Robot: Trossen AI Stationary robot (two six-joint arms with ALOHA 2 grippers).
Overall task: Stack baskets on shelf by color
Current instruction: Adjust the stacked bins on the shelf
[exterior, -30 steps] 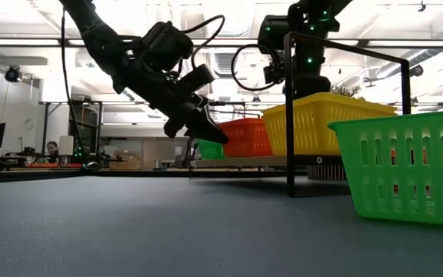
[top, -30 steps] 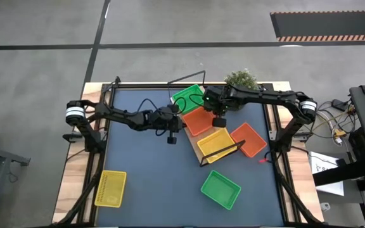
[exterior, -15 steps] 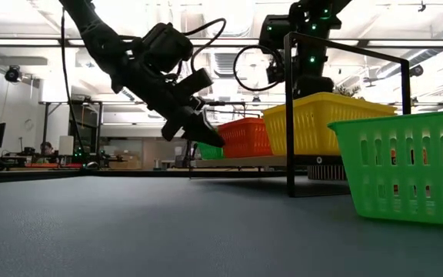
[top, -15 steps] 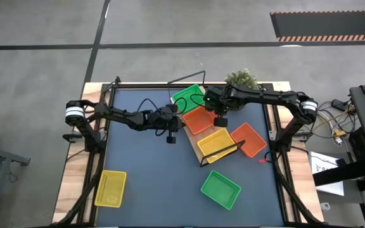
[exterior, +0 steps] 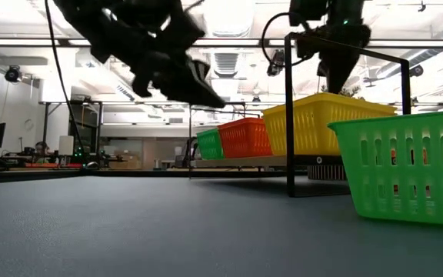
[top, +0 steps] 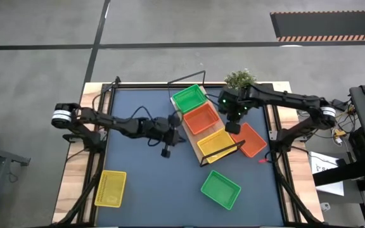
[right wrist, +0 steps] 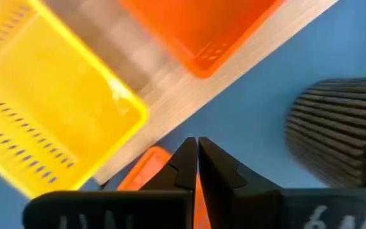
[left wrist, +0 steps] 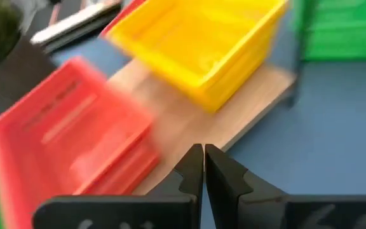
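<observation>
Both jaws withdrawn — shelf (top: 195,134) between

Bright, even overhead light with glaring ceiling strips in the low view, while both wrist views are smeared by motion blur.

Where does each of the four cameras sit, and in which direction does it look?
High view: overhead, looking straight down; both arms, shelf.
Low view: at tabletop height, looking level; both arms overhead, green basket near.
Left wrist view: behind the shut left gripper; yellow basket.
Right wrist view: behind the shut right gripper; orange basket.
Shared: all show that yellow basket.
</observation>
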